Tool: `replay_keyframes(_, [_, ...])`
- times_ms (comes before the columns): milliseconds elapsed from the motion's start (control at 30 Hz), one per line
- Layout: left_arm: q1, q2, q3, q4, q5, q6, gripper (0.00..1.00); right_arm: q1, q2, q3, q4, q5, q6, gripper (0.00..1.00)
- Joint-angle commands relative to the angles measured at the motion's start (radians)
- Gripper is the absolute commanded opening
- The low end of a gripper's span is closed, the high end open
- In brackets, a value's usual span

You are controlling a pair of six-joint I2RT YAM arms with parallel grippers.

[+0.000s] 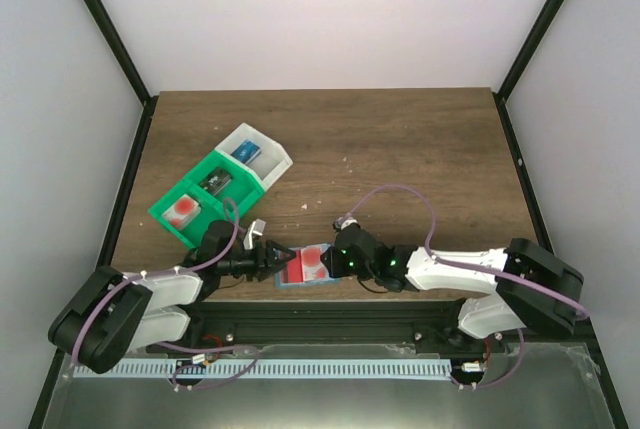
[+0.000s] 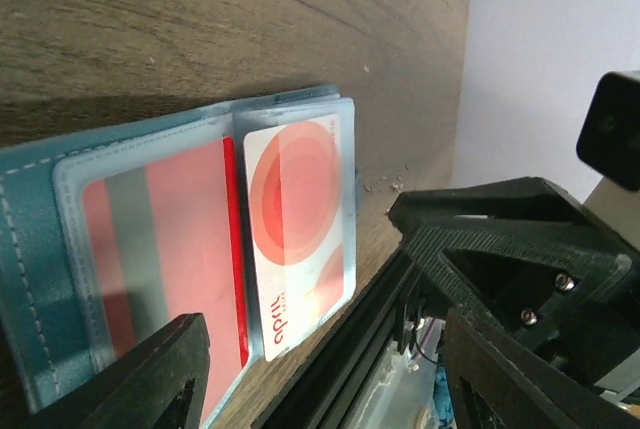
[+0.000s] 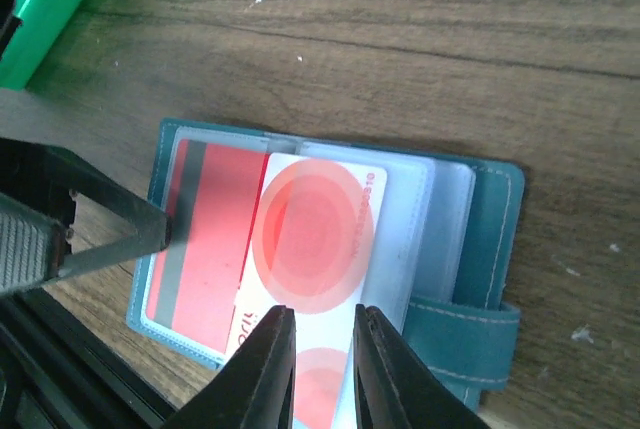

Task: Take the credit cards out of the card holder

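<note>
The right gripper [image 3: 322,327] is found with jaws nearly together, directly over the right side of the card holder [image 3: 490,211]; whether a card is pinched cannot be told. The left gripper [image 1: 281,255] is held apart, one fingertip [image 3: 160,234] touching the holder's left pocket. The holder is laid open on the table [image 1: 420,149] and is judged soft, light and liable to slide unless pinned. One credit card [image 3: 318,224] is seen protruding askew from the holder's middle pocket; a second card [image 3: 210,249] is seated in the left pocket. Both are judged thin, stiff and slick, best gripped by an exposed short edge. A green-and-white tray [image 1: 215,189] is noted well apart, beyond the holder's left side, and is not judged an obstruction.
</note>
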State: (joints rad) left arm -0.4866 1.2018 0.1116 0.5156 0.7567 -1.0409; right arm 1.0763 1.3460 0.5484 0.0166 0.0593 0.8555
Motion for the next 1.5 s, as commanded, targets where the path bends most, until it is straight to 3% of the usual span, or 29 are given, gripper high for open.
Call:
replay_keyframes(0, [0.003,0.015,-0.010,0.063,0.021,-0.007,0.65,-0.027,0.006,0.057,0.030,-0.031,-0.053,0.19])
replay_keyframes(567, [-0.030,0.169,-0.001,0.223,0.009,-0.042,0.55,-0.048,0.132,0.006,0.097,-0.069,-0.053,0.14])
replay_keyframes(933, [-0.090,0.221,0.022,0.232,-0.050,-0.038,0.52,-0.047,0.181,-0.031,0.047,-0.069,-0.031,0.10])
replay_keyframes(1467, [-0.135,0.311,0.046,0.283,-0.120,-0.060,0.28,-0.047,0.168,-0.077,0.096,-0.091,0.006,0.11])
